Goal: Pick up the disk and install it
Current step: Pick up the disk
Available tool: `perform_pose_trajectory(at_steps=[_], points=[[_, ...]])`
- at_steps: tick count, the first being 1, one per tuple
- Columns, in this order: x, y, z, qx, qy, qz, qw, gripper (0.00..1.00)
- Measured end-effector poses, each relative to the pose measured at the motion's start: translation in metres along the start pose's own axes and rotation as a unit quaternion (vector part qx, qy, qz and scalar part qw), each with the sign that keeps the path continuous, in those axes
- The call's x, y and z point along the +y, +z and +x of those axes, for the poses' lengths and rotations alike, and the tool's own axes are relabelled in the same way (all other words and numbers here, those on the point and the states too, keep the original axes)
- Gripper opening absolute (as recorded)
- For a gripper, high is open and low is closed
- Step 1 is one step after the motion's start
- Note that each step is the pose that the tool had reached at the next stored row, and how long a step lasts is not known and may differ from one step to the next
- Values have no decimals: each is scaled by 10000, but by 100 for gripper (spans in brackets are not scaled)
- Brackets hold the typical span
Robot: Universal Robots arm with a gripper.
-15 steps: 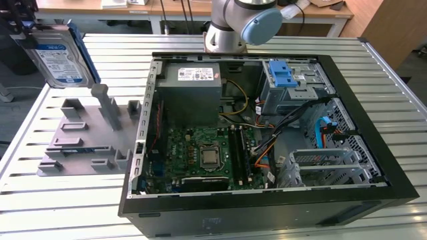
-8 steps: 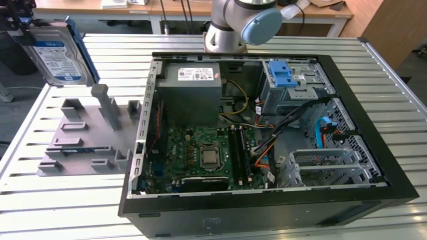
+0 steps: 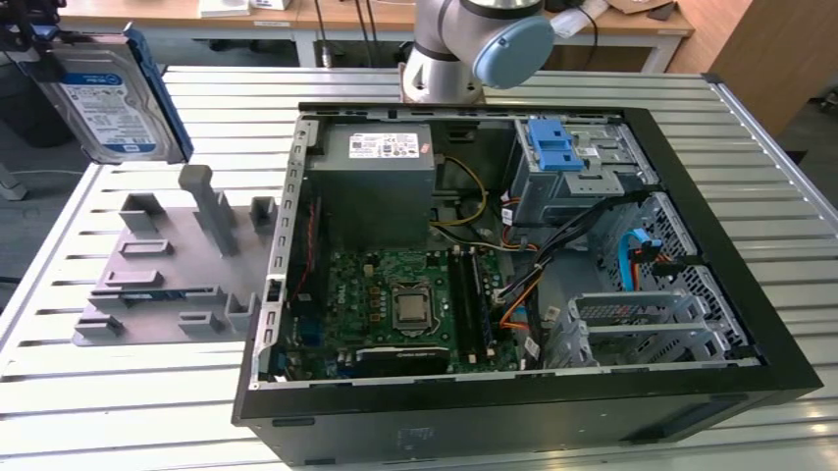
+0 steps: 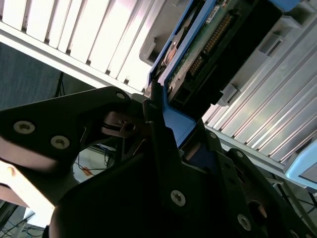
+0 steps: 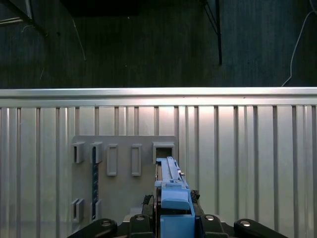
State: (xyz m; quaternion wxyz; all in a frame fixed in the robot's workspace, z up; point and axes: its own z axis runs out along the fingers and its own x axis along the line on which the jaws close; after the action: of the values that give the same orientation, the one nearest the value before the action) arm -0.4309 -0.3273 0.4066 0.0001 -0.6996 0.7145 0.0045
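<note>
The hand [image 4: 154,119] is closed on the blue rail of the disk [image 3: 112,93], holding it in the air above the grey fixture [image 3: 144,294] — well apart from the open computer case [image 3: 524,397]. Gripped by one edge, it may tilt and slip.

Ribbed silver metal table [image 3: 118,412], bright glare on slats. Dark grey floor [image 5: 148,44] past its edge in the first wrist view. Light wood desks [image 3: 171,16] behind, wood panel [image 3: 766,49] at the exterior view's right.
</note>
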Motion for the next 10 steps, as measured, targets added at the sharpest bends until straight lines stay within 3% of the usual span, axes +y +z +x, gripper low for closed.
perform_pose_trajectory(at_steps=[10], points=[[1, -96, -1, 0, 0, -1, 10000, 36]])
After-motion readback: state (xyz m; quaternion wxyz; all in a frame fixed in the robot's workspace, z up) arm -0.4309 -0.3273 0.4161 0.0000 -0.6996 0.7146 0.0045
